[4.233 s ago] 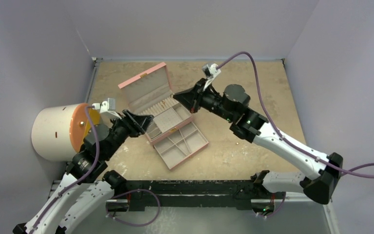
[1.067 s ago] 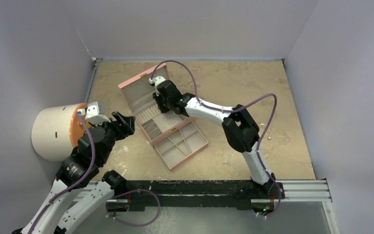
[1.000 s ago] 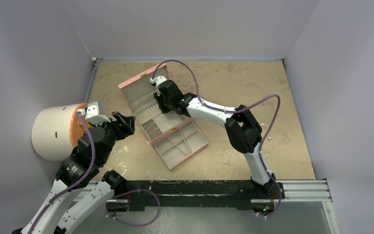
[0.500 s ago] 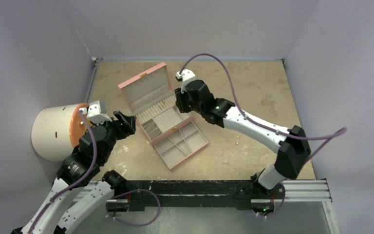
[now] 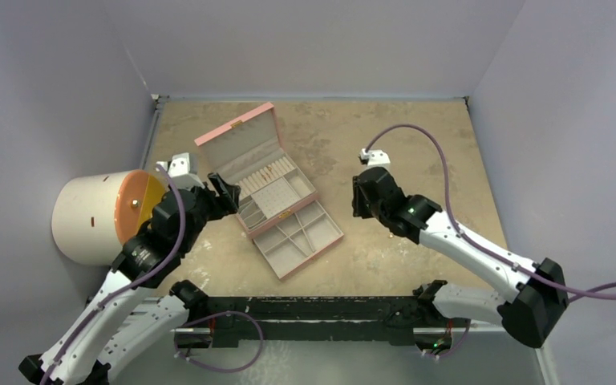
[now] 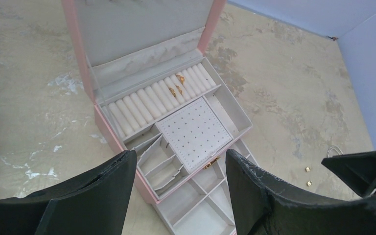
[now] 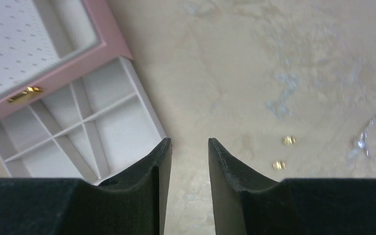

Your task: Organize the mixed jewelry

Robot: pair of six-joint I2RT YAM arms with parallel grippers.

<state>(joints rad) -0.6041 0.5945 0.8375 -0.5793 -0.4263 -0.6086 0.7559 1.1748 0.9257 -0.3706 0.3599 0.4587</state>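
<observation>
In the last second I had swung the right claw [image 7: 188, 142] off the ring rolls at the back of the box [image 5: 241, 148] and out over bare table [image 5: 417, 144], with the box now on its left. Its jaws had eased apart on the way and stood with a narrow gap, nothing between them. I judged that one ring drop was done and I was reaching for the next piece.

The left claw [image 6: 180, 155] had only edged closer to the box. It hung wide open and empty, looking over the trays.

Three gold rings [image 6: 175, 88] sat tucked between the padded cream rolls, far beyond the left claw's tips. Two tiny gold studs [image 7: 289, 140] lay loose on the table, just right of and ahead of the right claw, close together. A thin silvery wire loop [image 7: 360, 142] lay farther right, partly cut off by the view's edge.

The box was pink outside and lined in pale grey suede-like fabric, with a dotted earring pad, small square cells and a brass clasp. The table looked like mottled beige stone, matte and flat. The studs were far smaller than a finger, so I expected a fiddly pinch.
</observation>
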